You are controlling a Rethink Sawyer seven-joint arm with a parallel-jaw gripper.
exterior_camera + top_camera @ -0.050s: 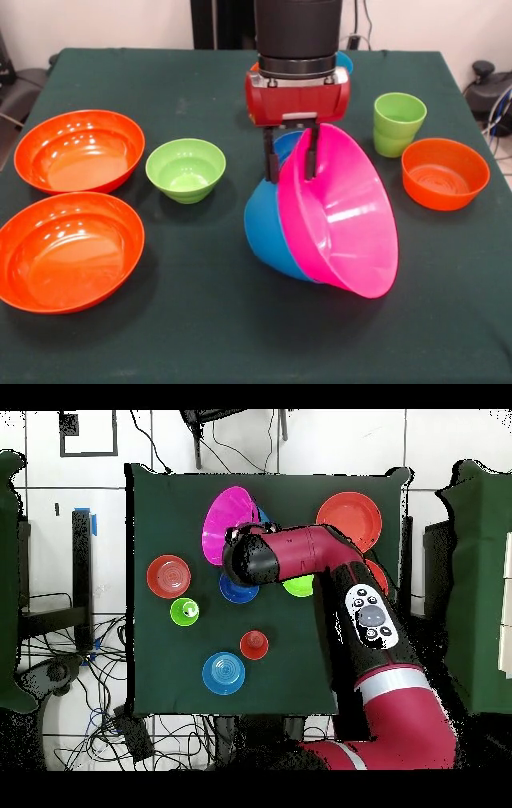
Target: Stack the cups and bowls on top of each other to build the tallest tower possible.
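The end effector [293,154] is pinching the pink bowl's [348,216] rim. That bowl is hanging tilted below it, nested in the blue bowl [268,228], over the bench [200,320].

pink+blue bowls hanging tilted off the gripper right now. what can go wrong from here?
1. The gripper pinches only the upper rims, so the tilted pink bowl and the blue bowl nested behind it could slip or swing.
2. The pink bowl may slide out of the blue one, since it only sits nested inside.
3. The lime green cup and small orange bowl stand close by; a swinging rim might knock them.
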